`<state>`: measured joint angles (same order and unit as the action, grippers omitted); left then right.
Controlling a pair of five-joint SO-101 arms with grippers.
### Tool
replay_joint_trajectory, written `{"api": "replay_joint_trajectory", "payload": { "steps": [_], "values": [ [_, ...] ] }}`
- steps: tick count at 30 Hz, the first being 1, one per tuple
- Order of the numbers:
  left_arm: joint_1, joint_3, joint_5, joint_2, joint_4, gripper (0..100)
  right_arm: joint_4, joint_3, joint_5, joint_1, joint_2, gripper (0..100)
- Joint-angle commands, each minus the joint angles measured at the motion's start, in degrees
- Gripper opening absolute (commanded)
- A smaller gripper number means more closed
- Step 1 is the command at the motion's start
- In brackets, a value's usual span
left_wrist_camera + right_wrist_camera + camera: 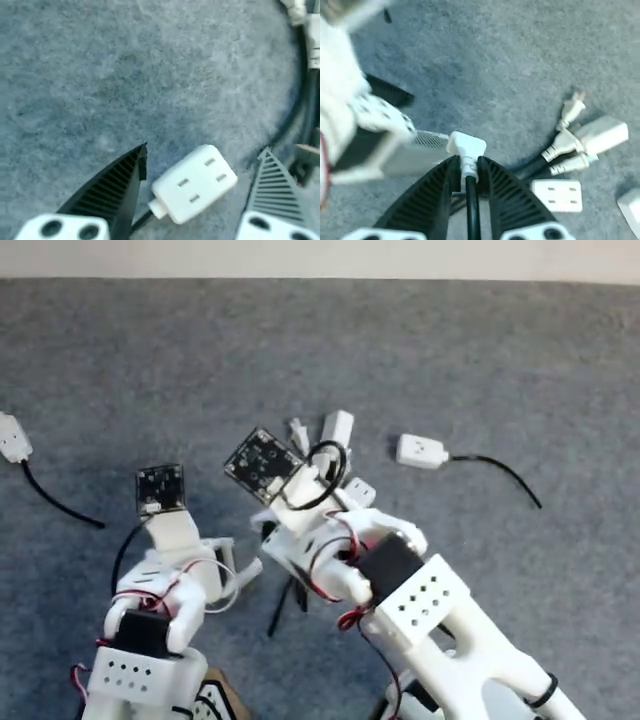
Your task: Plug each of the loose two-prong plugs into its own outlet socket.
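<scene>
The right end effector (467, 162) is closed tight on a white two-prong plug (465, 144). The plug is gripped just behind its head, and its black cord (471, 210) runs back between the fingers. The plug head is seen just beside a ribbed finger (427, 140) of the other arm, which crowds that side.

The left end effector (203, 149) is held wide open, low over the grey tabletop (125, 65). A white outlet socket (194, 183) lies flat between its fingers, slots facing up, nearer the black finger.

Near the held plug, a bundle of loose plugs (567, 142) is tangled with its cords. It lies beside a white block (602, 134) and another socket (556, 195).

In the high view, a further socket (420, 451) is found well apart from the arms, its cord trailing away. One more (12, 437) lies at the picture's edge.
</scene>
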<state>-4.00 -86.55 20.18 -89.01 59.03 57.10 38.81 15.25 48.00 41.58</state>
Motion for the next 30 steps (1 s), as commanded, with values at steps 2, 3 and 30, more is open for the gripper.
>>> {"api": "replay_joint_trajectory", "payload": {
  "steps": [2, 3, 30],
  "values": [
    [6.2, 6.5, -0.3, -0.1, 0.3, 34, 2.5, -2.9, 2.2, -3.6, -0.5, 0.5],
    [7.1, 7.6, -0.3, 0.0, 0.3, 34, 2.8, -2.5, 2.2, -3.7, -0.5, 0.5],
    [5.8, 15.0, -3.7, 2.1, 3.3, 34, 3.0, -0.9, -0.7, 1.1, -0.5, 0.5]
  ]
}}
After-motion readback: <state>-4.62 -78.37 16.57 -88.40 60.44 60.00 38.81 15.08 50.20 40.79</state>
